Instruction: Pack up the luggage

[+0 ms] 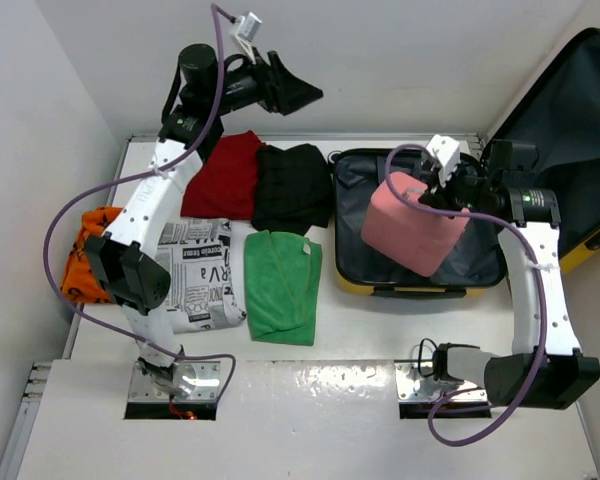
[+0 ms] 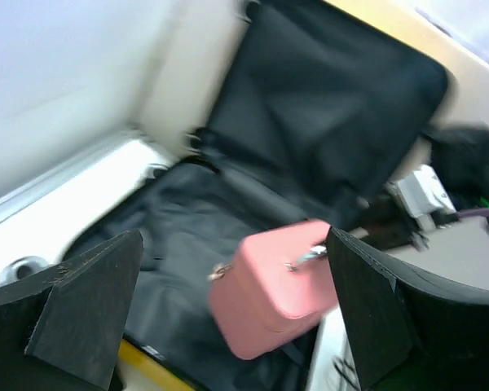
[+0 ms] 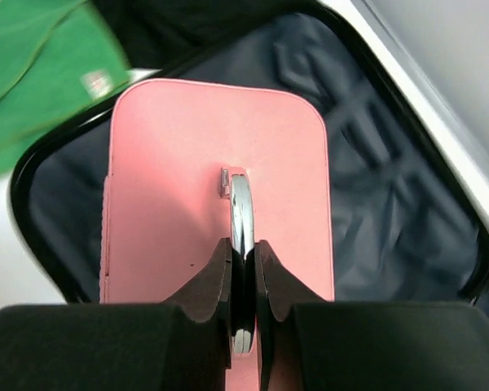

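Luggage [image 1: 352, 200] lies open on the right half of the table [image 1: 320, 400]. Its dark grey lined base sits flat, and its lid stands up against the back right corner. The right gripper [image 3: 243, 252] hangs over that base with its 2 fingers pinched almost together on the thin metal handle [image 3: 242, 208] of a pink case [image 1: 412, 228]. Only the handle's width separates them. The pink case sits tilted over the middle of the base, and the pictures do not show whether its underside touches the lining.

The left gripper [image 1: 295, 92] is raised high above the back of the table, well apart from everything. Its jaws are spread wide and hold nothing.

On the left half of the table lie a red cloth [image 1: 225, 175], a black cloth [image 1: 292, 185], a green cloth [image 1: 283, 285] and a newspaper-print cloth [image 1: 205, 265]. They lie close together, and the black one lies just beside the luggage's left wall.

The pink case covers much of the base lining. The lid is cut off by the right edge of the top view, and only a thin yellow strip of shell shows along the near rim. An orange item [image 1: 85, 265] at the far left is partly hidden behind the left arm, and its shape is hard to make out. The left wrist view is blurred.
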You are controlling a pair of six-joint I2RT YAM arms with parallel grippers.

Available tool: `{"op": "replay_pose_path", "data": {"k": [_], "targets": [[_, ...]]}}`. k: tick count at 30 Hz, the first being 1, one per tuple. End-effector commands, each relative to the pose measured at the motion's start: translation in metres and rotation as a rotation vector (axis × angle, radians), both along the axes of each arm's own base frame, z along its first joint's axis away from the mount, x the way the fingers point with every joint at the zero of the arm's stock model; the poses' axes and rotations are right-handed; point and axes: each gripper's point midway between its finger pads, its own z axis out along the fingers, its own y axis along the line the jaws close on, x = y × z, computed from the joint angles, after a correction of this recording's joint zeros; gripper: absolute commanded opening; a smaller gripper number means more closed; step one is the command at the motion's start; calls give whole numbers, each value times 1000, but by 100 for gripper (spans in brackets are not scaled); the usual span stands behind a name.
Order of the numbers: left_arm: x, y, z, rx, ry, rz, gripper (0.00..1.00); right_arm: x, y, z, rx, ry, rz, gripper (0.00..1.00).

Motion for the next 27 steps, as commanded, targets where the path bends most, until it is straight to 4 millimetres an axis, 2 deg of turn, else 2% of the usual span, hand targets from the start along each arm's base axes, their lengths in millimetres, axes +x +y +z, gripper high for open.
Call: {"op": "replay_pose_path", "data": {"k": [1,4,5,7,8,10,12,13,14,15,19,20,23,27], "targets": [[33,28,-10,-38,84,184,100,39,-24,29,152,-46,-336,0],[35,38,-12,-57,96,201,100,42,-39,18,175,-4,-472,0],[41,44,-20,-52,113,225,100,43,-52,11,159,6,-546,0],[42,53,-17,-60,106,261,100,45,-65,9,182,15,-632,0],[49,62,-24,-62,119,308,100,44,-79,2,169,26,-699,0],[49,65,-23,-74,102,329,100,46,-94,0,178,22,-779,0],[54,74,-27,-68,99,372,100,46,-116,-6,174,9,-885,0],[55,73,-32,-67,102,372,100,42,-120,-9,182,20,-923,0],[55,73,-29,-67,82,372,100,43,-133,-10,212,12,-975,0],[58,77,-39,-59,97,373,100,42,-133,-17,237,35,-973,0],[58,76,-54,-61,126,347,100,42,-147,-29,366,106,-1052,0],[59,80,-51,-72,125,355,100,46,-151,-29,379,99,-1062,0],[61,84,-61,-65,138,356,100,51,-159,-35,377,91,-1069,0],[64,88,-66,-62,148,365,100,50,-172,-46,384,118,-1101,0]]}}
